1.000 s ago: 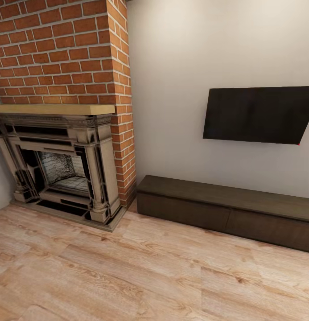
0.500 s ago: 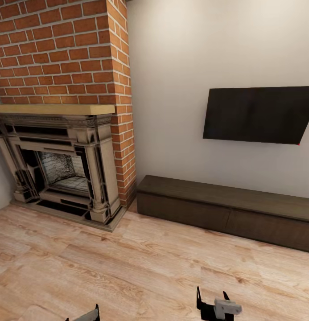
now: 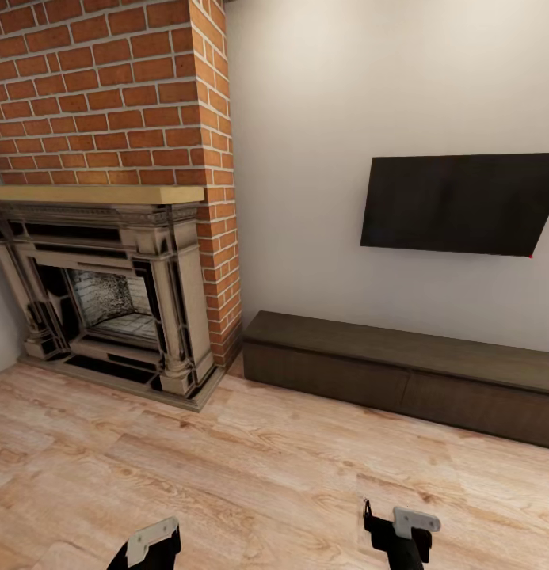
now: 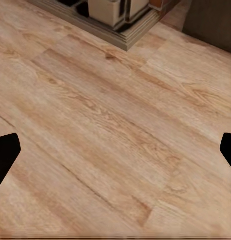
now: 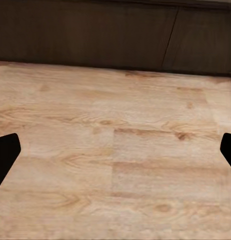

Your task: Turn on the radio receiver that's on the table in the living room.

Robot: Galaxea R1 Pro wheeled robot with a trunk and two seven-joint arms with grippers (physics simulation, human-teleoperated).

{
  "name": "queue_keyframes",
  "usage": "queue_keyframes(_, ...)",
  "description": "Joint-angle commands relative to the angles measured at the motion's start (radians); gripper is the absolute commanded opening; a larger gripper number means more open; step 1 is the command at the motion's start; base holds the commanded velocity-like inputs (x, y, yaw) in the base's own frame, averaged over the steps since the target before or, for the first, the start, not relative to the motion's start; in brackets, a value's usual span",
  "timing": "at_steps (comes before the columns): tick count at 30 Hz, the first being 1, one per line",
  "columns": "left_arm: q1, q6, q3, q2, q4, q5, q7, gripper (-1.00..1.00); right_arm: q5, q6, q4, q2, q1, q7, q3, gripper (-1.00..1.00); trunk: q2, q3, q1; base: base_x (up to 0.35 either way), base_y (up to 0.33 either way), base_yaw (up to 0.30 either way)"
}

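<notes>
Floorboards of light wood plank run across the lower part of the head view, and on them, against the beige wall, stands a long dark-brown TV bench. Above the bench a black flat television hangs on the wall, well clear of the bench top. Beside the bench's end rises a red brick chimney breast with a pale wooden mantel shelf and an ornate grey fireplace surround under it; the surround's base sits on the floor, and the bench end comes just beside the brick corner.

At the bottom edge of the head view the two arms show. The left gripper is a black body with a light grey bracket on top; the right gripper is the same, with one thin black finger standing up at its side. In the left wrist view the left gripper's dark fingertips sit at opposite edges of the picture, wide apart, with bare plank floor and the fireplace base between and beyond them. In the right wrist view the right gripper's fingertips are likewise spread wide, nothing between them, over floor with the front of the bench beyond.

This is the living room; the pictures do not let me place the radio receiver or its table.
</notes>
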Motion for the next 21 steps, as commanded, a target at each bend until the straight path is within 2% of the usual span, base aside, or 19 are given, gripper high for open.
queue_keyframes(1, 0.000, 0.006, 0.000, 0.000, 0.000, 0.000, 0.000, 1.00, 0.000, 0.028, -0.010, 0.000, 0.000, 0.001, -0.004, 1.00, 0.000, 0.000, 0.000, 0.000, 0.000, 0.000)
queue_keyframes(3, 0.000, 0.059, 0.000, -0.001, -0.002, 0.001, 0.000, 1.00, 0.000, 0.104, -0.033, 0.000, 0.000, 0.004, -0.014, 1.00, 0.000, 0.000, 0.000, 0.000, 0.000, 0.000)
queue_keyframes(8, 0.000, 0.175, 0.000, -0.002, -0.027, 0.003, -0.002, 1.00, 0.000, 0.155, -0.090, 0.000, 0.000, 0.007, -0.016, 1.00, 0.000, 0.000, 0.000, 0.000, 0.000, 0.000)
queue_keyframes(11, 0.000, 0.193, 0.000, -0.001, -0.034, 0.004, -0.003, 1.00, 0.000, 0.162, -0.126, 0.001, 0.000, 0.008, -0.012, 1.00, 0.000, 0.000, 0.000, 0.000, 0.000, 0.000)
queue_keyframes(16, 0.000, 0.201, -0.002, -0.003, -0.036, 0.006, -0.003, 1.00, 0.000, 0.166, -0.126, 0.001, 0.001, 0.008, -0.004, 1.00, 0.000, 0.000, 0.000, 0.000, 0.000, 0.000)
queue_keyframes(18, 0.000, 0.202, -0.010, -0.006, -0.035, 0.006, -0.003, 1.00, 0.000, 0.166, -0.124, 0.002, 0.001, 0.008, 0.010, 1.00, 0.000, 0.000, 0.000, 0.000, 0.000, 0.000)
queue_keyframes(21, 0.000, 0.202, -0.026, -0.009, -0.036, 0.006, 0.001, 1.00, -0.001, 0.166, -0.120, 0.003, 0.002, 0.008, 0.063, 1.00, 0.000, 0.000, 0.000, 0.000, 0.000, 0.000)
